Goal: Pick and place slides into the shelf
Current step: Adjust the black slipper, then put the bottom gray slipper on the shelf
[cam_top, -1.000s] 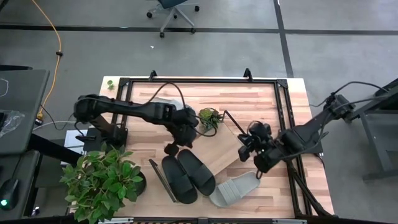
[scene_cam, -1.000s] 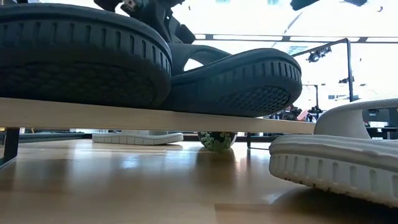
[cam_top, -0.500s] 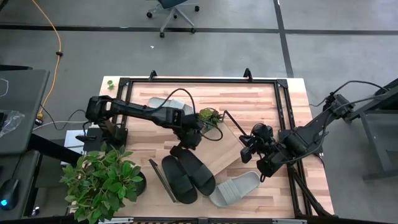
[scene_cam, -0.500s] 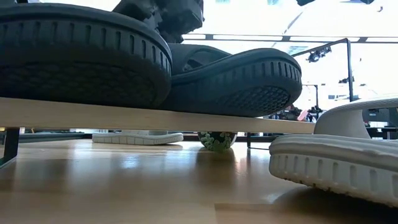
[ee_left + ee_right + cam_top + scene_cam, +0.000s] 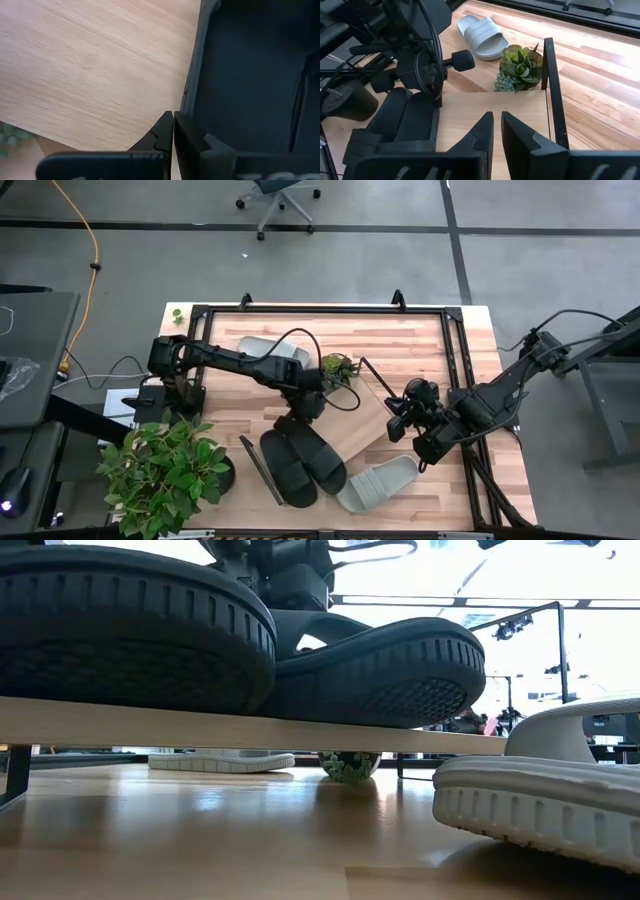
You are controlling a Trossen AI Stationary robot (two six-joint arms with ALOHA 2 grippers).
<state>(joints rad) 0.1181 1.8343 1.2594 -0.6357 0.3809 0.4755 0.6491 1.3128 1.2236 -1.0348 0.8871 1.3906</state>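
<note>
Two black slides (image 5: 285,468) (image 5: 320,455) lie side by side, soles down, on the shelf's light plank (image 5: 370,425), also seen in the low view (image 5: 200,725). One grey slide (image 5: 378,483) lies on the table by the shelf's near side. The other grey slide (image 5: 268,350) lies sole down toward the far edge. My left gripper (image 5: 298,420) is shut and hangs over the far ends of the black slides. Its tips (image 5: 173,120) stand beside one slide's side edge (image 5: 192,95). My right gripper (image 5: 397,420) hovers over the plank's right part, open by a narrow gap (image 5: 497,125). My left gripper comes from above with shut fingertips at the side edge (image 5: 192,95) of a black slide that lies on the plank. I cannot tell whether the tips touch the slide.
A small potted succulent (image 5: 335,368) stands just beyond the shelf. A large leafy plant (image 5: 165,470) fills the near left corner. Black rails (image 5: 455,360) frame the tabletop. The shelf's black end frame (image 5: 552,95) rises close to my right gripper.
My left arm has lowered its gripper over the far ends of the black slides. The slides and my right arm have kept still.
</note>
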